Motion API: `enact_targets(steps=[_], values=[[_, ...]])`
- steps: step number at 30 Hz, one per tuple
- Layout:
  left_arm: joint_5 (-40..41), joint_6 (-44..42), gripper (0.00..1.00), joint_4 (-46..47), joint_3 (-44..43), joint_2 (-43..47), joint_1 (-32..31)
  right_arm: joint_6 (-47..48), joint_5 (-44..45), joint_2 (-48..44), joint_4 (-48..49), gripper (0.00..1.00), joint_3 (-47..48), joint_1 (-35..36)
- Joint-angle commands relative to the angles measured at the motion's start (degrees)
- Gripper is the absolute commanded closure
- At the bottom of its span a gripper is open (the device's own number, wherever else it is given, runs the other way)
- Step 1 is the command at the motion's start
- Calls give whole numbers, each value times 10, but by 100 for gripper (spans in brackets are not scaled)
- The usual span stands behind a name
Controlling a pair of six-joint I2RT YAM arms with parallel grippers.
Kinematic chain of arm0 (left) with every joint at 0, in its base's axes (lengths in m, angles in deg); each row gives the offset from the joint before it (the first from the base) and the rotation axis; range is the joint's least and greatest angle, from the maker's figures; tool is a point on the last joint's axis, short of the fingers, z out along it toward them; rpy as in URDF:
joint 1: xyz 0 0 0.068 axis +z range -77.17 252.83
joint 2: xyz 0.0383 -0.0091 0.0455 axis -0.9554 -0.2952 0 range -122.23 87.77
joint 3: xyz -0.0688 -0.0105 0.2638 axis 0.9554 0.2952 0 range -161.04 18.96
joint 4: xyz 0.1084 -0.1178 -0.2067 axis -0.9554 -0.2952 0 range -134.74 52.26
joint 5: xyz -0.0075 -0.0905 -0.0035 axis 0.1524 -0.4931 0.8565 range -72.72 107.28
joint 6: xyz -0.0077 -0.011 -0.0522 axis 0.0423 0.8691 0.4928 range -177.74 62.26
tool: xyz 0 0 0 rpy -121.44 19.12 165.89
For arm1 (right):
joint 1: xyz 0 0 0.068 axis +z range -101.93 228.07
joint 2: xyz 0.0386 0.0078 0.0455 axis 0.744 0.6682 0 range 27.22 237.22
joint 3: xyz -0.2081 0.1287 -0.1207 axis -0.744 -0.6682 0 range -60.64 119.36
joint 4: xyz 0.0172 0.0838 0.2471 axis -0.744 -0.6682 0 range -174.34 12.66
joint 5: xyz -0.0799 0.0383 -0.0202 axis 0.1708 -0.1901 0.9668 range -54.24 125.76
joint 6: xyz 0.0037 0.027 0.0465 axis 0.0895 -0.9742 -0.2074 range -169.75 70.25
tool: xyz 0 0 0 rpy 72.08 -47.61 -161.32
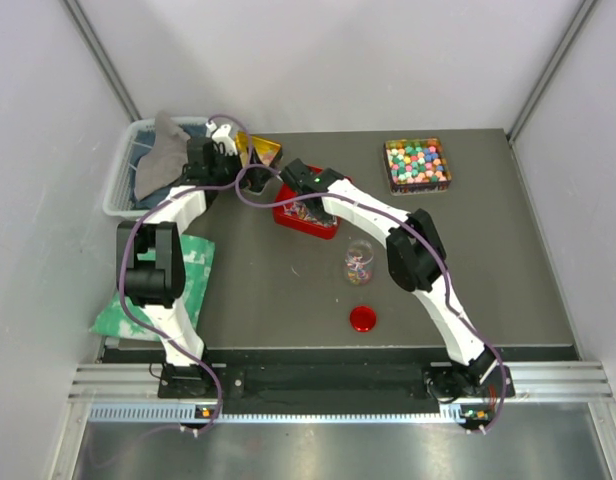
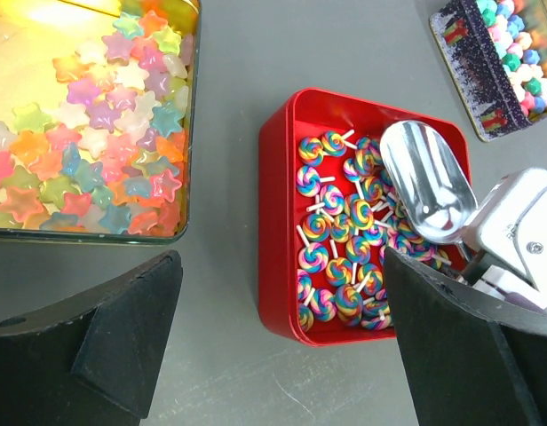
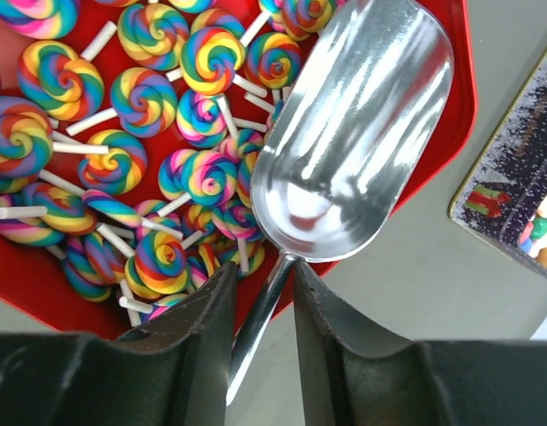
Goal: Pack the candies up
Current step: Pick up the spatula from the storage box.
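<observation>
Over the red tray [image 2: 275,222] at mid-tabletop [image 1: 488,260], the right fingers [image 3: 218,315] pinch the thin handle of a metal scoop [image 3: 362,133], its empty bowl poised above heaped rainbow lollipops [image 3: 145,98]. The left fingers [image 2: 122,342] hang spread wide, holding nothing, above the gap between that tray and a yellow tin [image 2: 193,133] filled with star-shaped candies [image 2: 87,124]. Pastel balls [image 1: 416,163] fill a patterned tin [image 1: 390,172] well apart at the right rear. Nearer the arms, a glass jar [image 1: 359,262] with a few coloured pieces inside stands beside the right arm; a red round lid [image 1: 364,319] lies flat just in front of it.
</observation>
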State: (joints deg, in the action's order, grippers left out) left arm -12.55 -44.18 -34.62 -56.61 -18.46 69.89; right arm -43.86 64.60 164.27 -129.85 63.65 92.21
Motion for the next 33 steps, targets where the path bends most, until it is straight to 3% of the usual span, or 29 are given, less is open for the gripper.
enact_targets(steps=[1,3,10,17,25,33], values=[[-30,-6,1,51,2,44,0,-11,17,24,-3,71,10,2],[-29,-6,1,54,6,45,2,-11,23,24,-4,74,8,2],[-34,0,1,65,11,42,6,-8,39,23,-3,100,-4,1],[-49,-6,1,61,4,37,6,15,25,3,7,100,2,1],[-195,-20,1,20,-46,6,6,77,-17,-101,93,100,-64,-2],[-247,11,1,8,-98,-41,7,88,-14,-181,141,100,-132,-11]])
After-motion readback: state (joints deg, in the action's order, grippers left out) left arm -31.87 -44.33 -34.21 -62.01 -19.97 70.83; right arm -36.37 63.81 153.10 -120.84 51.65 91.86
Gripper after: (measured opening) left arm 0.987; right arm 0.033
